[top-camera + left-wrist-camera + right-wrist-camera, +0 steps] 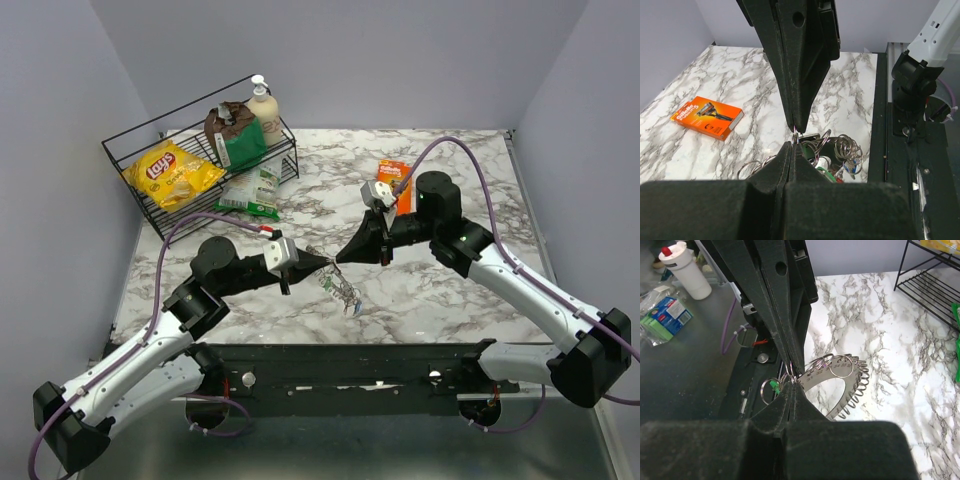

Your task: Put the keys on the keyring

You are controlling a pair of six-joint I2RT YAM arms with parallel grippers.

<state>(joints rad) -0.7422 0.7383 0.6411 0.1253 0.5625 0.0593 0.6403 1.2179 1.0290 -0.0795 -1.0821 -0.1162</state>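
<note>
Silver keyring (343,288) hangs above marble table (430,300) between both arms | left gripper (795,136) pinches its wire | right gripper (791,376) clamps what looks like the same ring, bracing it for threading | green-capped key (774,385) dangles alongside

Bench (450,300): white marble pattern with grey veining, grey walls on three sides. Wire basket (180,111): black, at the far left corner of the bench, holding three items: a yellow Lay's chip bag (172,173) at its left end, a brown and green bag (232,135) standing upright, and a cream pump bottle (265,110) at the right end. Green and white packet (252,192): lying flat just in front of the basket. Orange razor box (396,180): flat on the far middle of the bench. White bottle with a red cap (685,270) and a blue and green packet (667,314): on a grey surface beyond the bench's near edge.
</note>
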